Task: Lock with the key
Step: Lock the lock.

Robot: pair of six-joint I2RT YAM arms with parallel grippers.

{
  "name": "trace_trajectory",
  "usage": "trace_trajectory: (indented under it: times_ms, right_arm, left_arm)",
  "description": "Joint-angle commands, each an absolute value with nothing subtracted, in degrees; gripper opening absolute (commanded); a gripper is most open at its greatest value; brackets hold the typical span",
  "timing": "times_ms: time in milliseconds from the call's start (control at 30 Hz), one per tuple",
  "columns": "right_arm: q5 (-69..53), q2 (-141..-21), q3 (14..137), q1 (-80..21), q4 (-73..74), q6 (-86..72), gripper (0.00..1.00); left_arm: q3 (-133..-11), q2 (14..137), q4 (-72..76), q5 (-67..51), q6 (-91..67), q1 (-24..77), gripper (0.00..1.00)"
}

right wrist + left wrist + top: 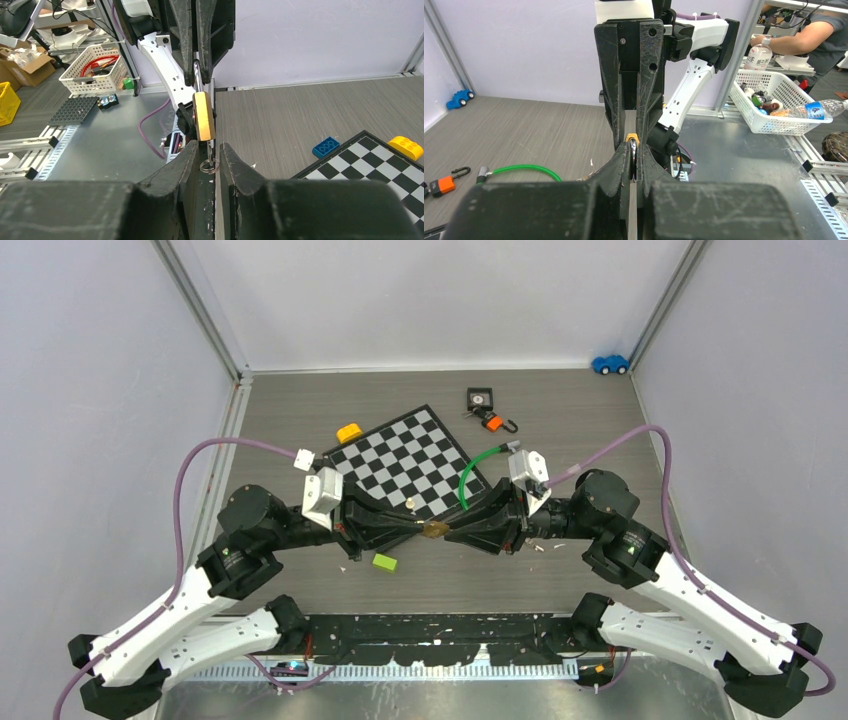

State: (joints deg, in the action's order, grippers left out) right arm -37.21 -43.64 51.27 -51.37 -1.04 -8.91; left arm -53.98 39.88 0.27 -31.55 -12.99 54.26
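Padlock: a brass padlock (204,117) hangs in the air between the two arms, above the table (620,430) at the near edge of the chessboard (410,462).
Shackle: pointing toward the left arm, nipped at its top.
Key: a thin key (208,149) appears to sit in the bottom of the lock body, with its small ring (209,165) dangling below.
Left gripper (632,157): clenched on the shackle, carrying the lock.
Right gripper (210,154): its jaws stand narrowly apart on either side of the key and ring. I cannot tell whether the pads are pressing on the key.
Step in hand: judged to be taking hold of the key, with the lock steadied by the other arm.
Next move: it likely needs a firm pinch on the key head and then a wrist roll about the key's own axis. The left arm should hold steady so the body does not spin with it.
Nearby: a green cable (475,472) lies on the board's right side, apart from the grippers.
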Motion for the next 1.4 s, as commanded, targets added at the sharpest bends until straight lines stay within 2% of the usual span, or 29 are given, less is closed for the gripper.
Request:
trace_trajectory:
  times_ms: [0, 233, 400, 500, 633, 700, 1000, 1367]
  right_arm:
    - [-38.18, -43.28, 53.79, -51.38, -2.40, -8.35, 0.27]
    - [-38.23, -43.26, 53.70, -51.33, -0.84, -7.60, 0.32]
    - [-38.08, -42.87, 53.53, -51.36, -0.56, -7.30, 0.31]
    - [-38.01, -42.91, 53.61, -51.33, -0.37, -7.04, 0.25]
    - [-38.34, -42.92, 53.74, -51.39, -0.40, -6.33, 0.04]
    - [-38.32, -42.98, 53.79, -51.40, -0.35, -5.93, 0.00]
    - [-38.15, -43.07, 54.12, -51.35, 5.91, -2.25, 0.00]
    - [-32.01, -41.00, 47.31, -51.33, 11.19, 2.41, 0.00]
  left_arm:
    - [-56.03, 39.29, 4.74, -31.95, -13.18, 54.14, 0.00]
    - [-56.15, 39.20, 4.92, -31.58, -13.18, 54.12, 0.00]
    - [-56.12, 39.20, 4.92, -31.51, -13.18, 54.07, 0.00]
    - [-56.08, 39.20, 4.92, -31.48, -13.18, 54.13, 0.00]
    - [-55.99, 39.20, 4.91, -31.47, -13.18, 54.07, 0.00]
    - [-55.99, 39.20, 4.92, -31.40, -13.19, 54.08, 0.00]
    - [-56.03, 38.89, 5.18, -30.23, -12.86, 54.14, 0.00]
    - [-56.16, 38.26, 5.19, -29.49, -12.52, 54.10, 0.00]
